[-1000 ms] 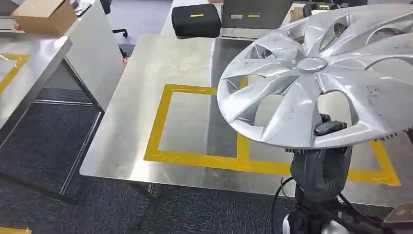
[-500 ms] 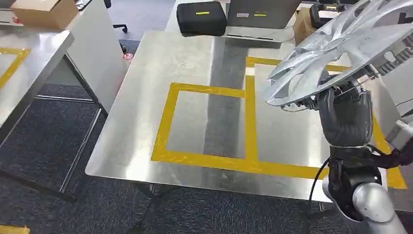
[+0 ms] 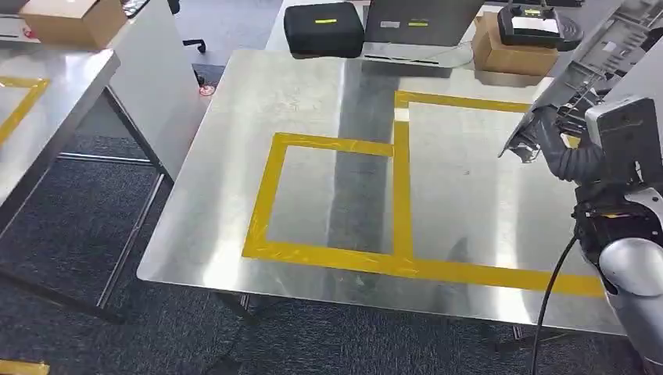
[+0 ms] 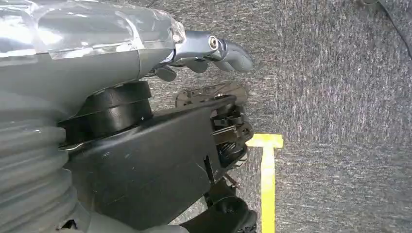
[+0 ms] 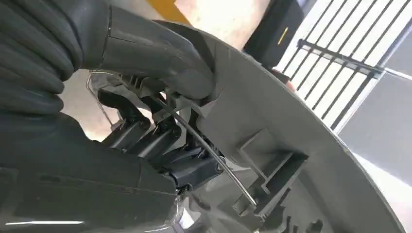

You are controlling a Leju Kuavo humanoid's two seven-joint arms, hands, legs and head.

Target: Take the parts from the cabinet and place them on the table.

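Gripping the rim of a silver wheel cover (image 3: 602, 58), the right hand (image 3: 559, 144) is raised at the far right edge of the head view, above the right side of the metal surface (image 3: 313, 195). The cover is tilted steeply on edge, its ribbed grey back facing the camera, and runs out of the picture at the top right corner. It is held clear of the surface, not resting on it. In the right wrist view the thick grey thumb (image 5: 160, 53) presses on the cover's inner side (image 5: 291, 160), with the darker fingers (image 5: 145, 136) curled in beside a thin wire ring and moulded clips on the rim.

The left hand (image 4: 214, 48) hangs over dark carpet (image 4: 340, 97) in the left wrist view, near a strip of yellow floor tape (image 4: 267, 179). Its fingers are nearly straight and nothing lies in them.

Yellow tape (image 3: 399, 195) marks rectangles on the metal surface. Beyond its far edge sit a black case with a yellow label (image 3: 323, 29), a grey box (image 3: 422, 19), a cardboard box (image 3: 508, 53) and a black device (image 3: 535, 23) on top of it. A second surface on the left (image 3: 39, 101) carries another cardboard box (image 3: 74, 19).
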